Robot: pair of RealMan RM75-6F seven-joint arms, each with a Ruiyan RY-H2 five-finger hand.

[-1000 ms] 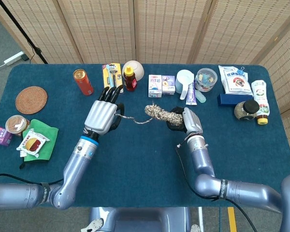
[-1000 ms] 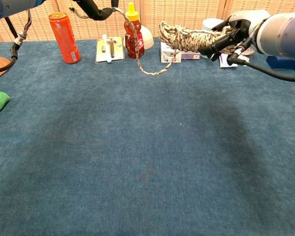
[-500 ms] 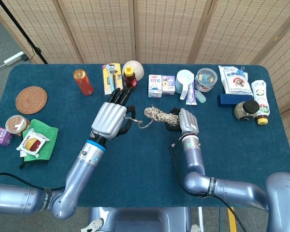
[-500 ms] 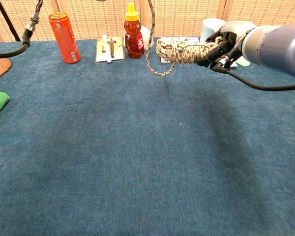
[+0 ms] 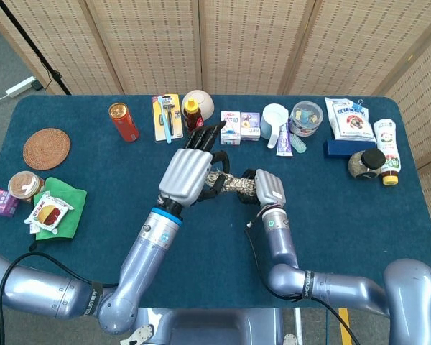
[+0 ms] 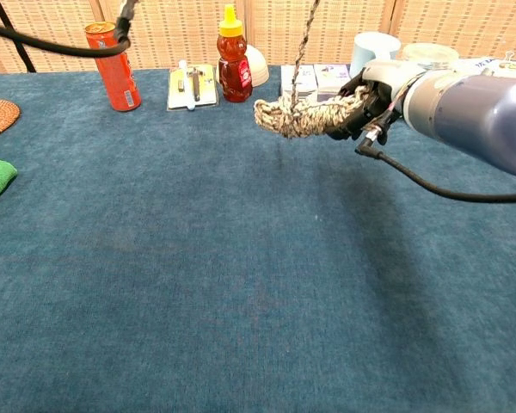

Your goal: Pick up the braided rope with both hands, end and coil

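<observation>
Braided rope (image 6: pixel 305 116) up off the blue table (image 6: pixel 241 284): coil clasped in the right hand (image 5: pixel 267 188), free end clutched in the left hand (image 5: pixel 190 171) just above. Could slip from either grasp, or snag and topple the honey bottle (image 6: pixel 233 55) nearby.

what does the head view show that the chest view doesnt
Only the head view shows the left hand over the rope's end, plus the woven coaster whole and the snack packs on the green cloth. Only the chest view shows the rope coil hanging clear above the table, a strand rising out of frame. Both show the right hand gripping the coil, and the orange can.
</observation>
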